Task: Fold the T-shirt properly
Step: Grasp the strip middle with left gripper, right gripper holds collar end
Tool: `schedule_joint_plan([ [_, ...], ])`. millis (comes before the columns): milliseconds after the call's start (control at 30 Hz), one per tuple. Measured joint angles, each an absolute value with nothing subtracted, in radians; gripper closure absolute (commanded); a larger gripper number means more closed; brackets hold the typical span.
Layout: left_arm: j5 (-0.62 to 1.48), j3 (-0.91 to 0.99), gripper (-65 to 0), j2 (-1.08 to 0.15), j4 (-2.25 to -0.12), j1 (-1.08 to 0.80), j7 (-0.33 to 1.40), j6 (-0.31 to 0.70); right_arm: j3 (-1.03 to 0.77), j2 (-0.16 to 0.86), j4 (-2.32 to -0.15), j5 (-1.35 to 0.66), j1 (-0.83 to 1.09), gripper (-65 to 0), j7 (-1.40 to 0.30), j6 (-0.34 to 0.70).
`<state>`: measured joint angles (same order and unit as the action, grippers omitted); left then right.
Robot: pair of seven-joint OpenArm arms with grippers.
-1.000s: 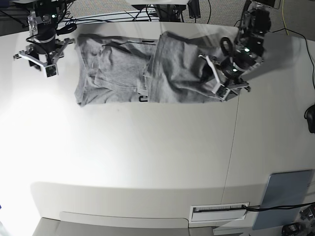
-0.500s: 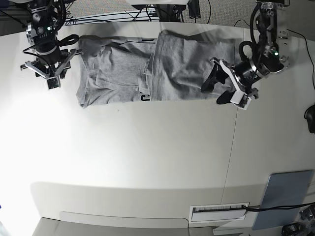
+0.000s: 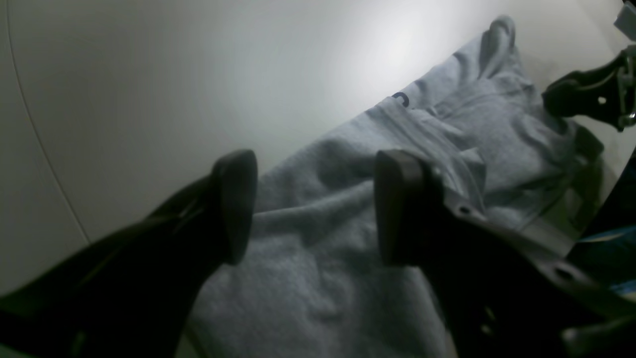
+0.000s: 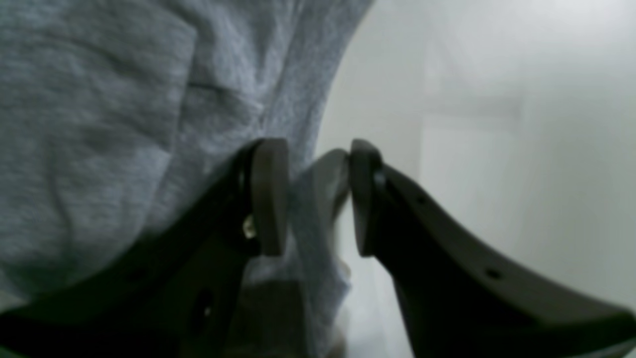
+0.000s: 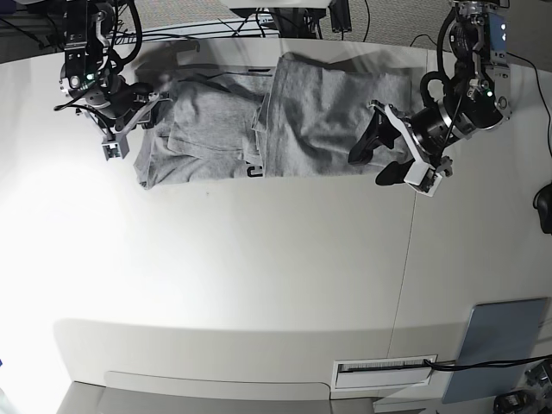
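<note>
White and bare in front, the table (image 5: 259, 276) carries the grey T-shirt (image 5: 267, 125) along its far edge, partly folded, one half doubled over the other. The left claw (image 5: 388, 159) stands spread wide just off the shirt's end, nothing between its pads, the cloth lying ahead of and beneath it. The right claw (image 5: 129, 116) sits at the opposite end, half closed, with nothing between its pads (image 4: 271, 194).
</note>
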<state>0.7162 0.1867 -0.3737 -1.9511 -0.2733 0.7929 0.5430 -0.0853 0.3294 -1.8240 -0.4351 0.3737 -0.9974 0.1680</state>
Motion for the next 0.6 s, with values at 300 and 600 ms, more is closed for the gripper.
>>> schedule_joint_plan([
  [300, 0.716, 0.187, -37.5, -0.374, -1.951, -0.274, 0.793, 0.543, -0.089, 0.331, -1.806, -0.5, 0.371, -21.3, -0.979, 0.204],
  [600, 0.693, 0.187, -37.5, -0.374, -1.951, -0.29, 0.793, 0.543, -0.084, 0.329, -1.847, -0.47, 0.378, -28.1, -1.004, 0.27],
])
